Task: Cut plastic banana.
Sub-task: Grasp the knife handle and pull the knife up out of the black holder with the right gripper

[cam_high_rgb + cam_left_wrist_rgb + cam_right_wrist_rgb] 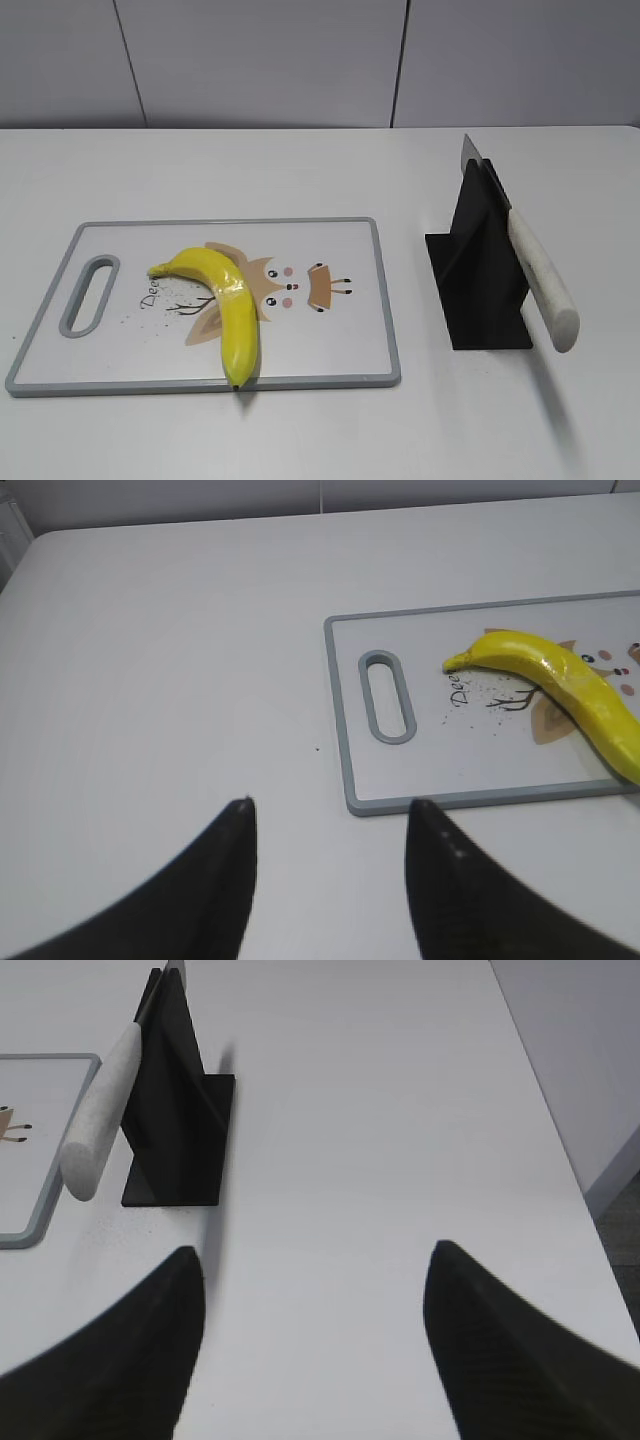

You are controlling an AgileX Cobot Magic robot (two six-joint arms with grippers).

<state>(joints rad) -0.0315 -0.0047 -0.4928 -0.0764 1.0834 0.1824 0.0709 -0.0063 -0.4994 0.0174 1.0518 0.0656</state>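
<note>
The plastic banana (225, 305) lies on a white cutting board with a grey rim (384, 300), curved, its dark tip near the board's front edge. It also shows in the left wrist view (570, 685). A knife with a white handle (542, 280) rests blade-up in a black stand (480, 270) to the right of the board; it also shows in the right wrist view (100, 1120). My left gripper (330, 805) is open and empty over bare table, near the board's corner. My right gripper (312, 1252) is open and empty, to the right of the stand. Neither gripper shows in the exterior view.
The cutting board (345, 730) has a handle slot (387, 695) at its left end and a deer print. The white table's right edge (560, 1130) lies close beside my right gripper. A grey wall runs behind the table.
</note>
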